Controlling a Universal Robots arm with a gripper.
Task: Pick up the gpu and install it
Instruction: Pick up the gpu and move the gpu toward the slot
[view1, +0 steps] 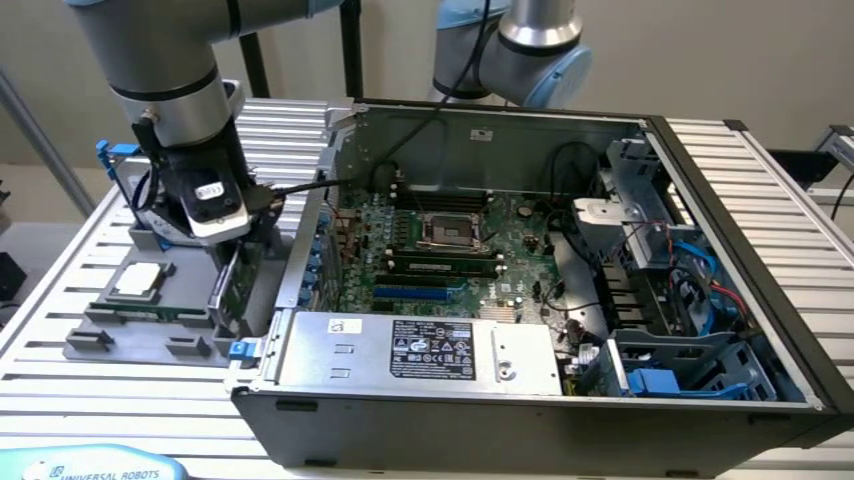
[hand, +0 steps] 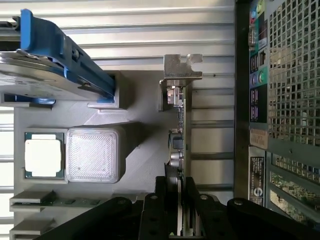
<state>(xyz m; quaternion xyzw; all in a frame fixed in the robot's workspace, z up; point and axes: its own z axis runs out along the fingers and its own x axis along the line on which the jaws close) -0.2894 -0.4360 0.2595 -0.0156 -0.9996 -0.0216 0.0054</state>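
Note:
The gpu (view1: 228, 288) stands on edge in a slot of the grey holder (view1: 134, 335), at the exterior view's left, just outside the open computer case (view1: 527, 420). In the wrist view the gpu (hand: 181, 75) is seen edge-on, its silver bracket at the far end and the dark board running back between my fingers. My gripper (view1: 224, 250) comes down onto the card from above. In the wrist view the gripper (hand: 176, 202) has its black fingers (hand: 161, 202) pressed against both faces of the card.
The holder also carries a square silver CPU chip (hand: 44, 155) and a hard drive with blue rails (hand: 55, 65). Inside the case lies the motherboard (view1: 454, 235) with blue slots (view1: 420, 293). The case's perforated rear wall (hand: 292, 90) is close beside the card.

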